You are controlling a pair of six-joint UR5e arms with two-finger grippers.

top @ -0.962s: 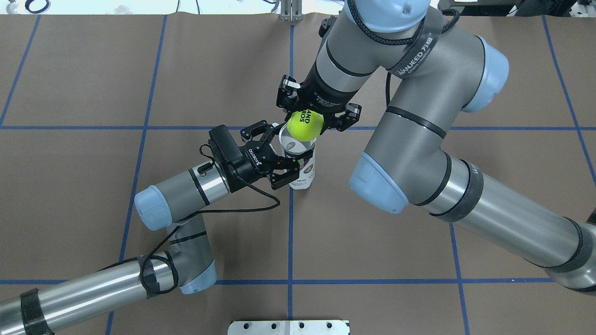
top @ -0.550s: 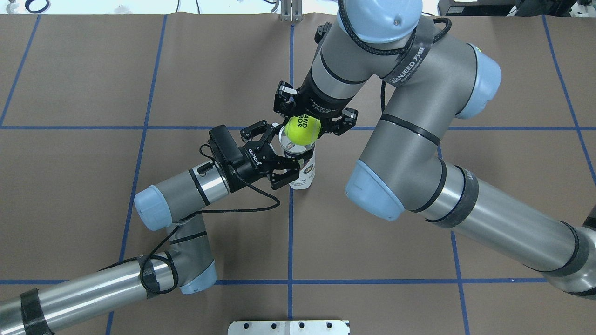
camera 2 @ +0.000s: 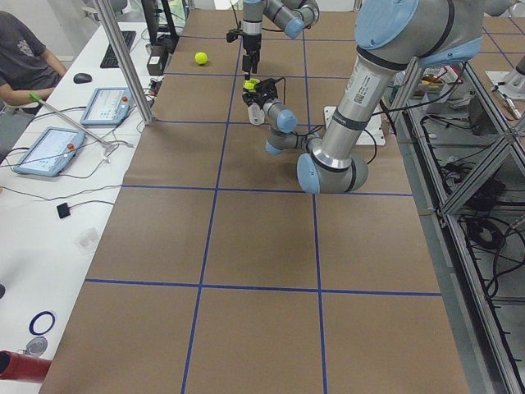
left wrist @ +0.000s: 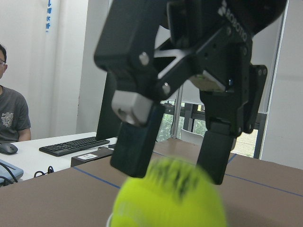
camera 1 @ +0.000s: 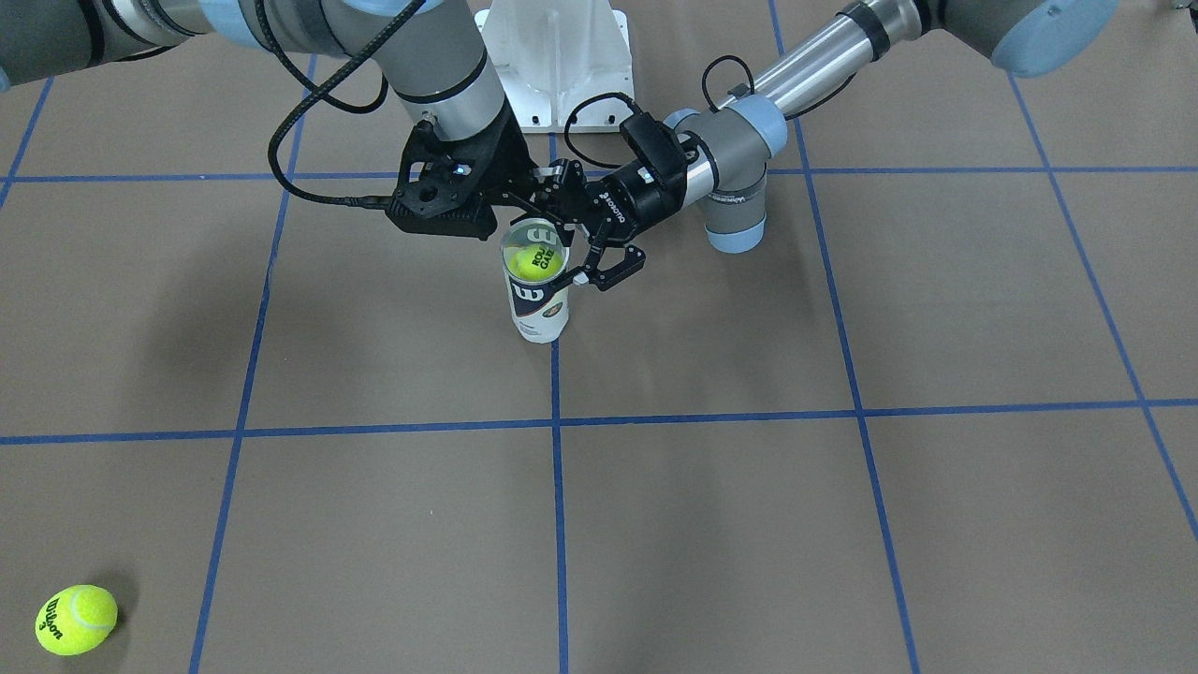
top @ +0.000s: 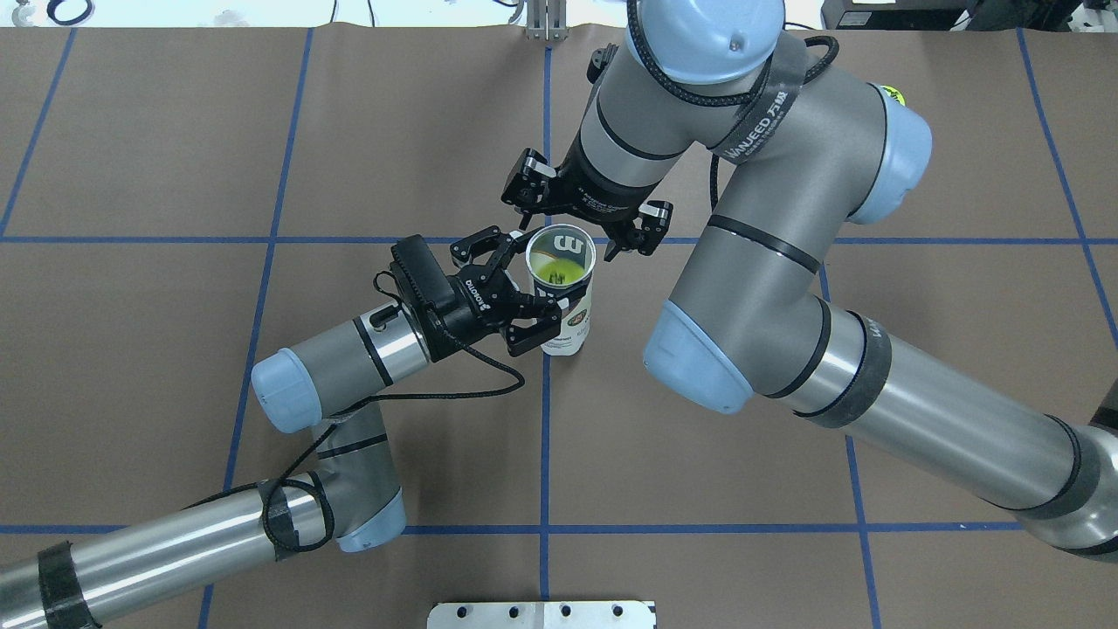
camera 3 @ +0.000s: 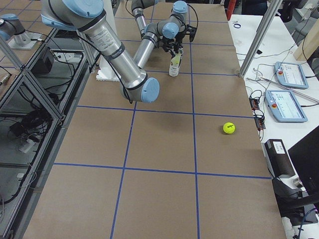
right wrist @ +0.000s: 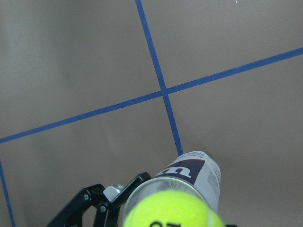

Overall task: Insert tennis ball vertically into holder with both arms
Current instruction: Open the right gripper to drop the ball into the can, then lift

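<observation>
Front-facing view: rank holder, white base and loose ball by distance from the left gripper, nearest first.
1. Holder: mid-table, between the fingers of the left gripper.
2. White base: top of the view, behind the gripper.
3. Loose ball: bottom-left corner of the view, far out on the table.

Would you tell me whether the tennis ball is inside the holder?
Inside: the tennis ball sits below the open rim of the holder, visible through its open top; right gripper open.
</observation>
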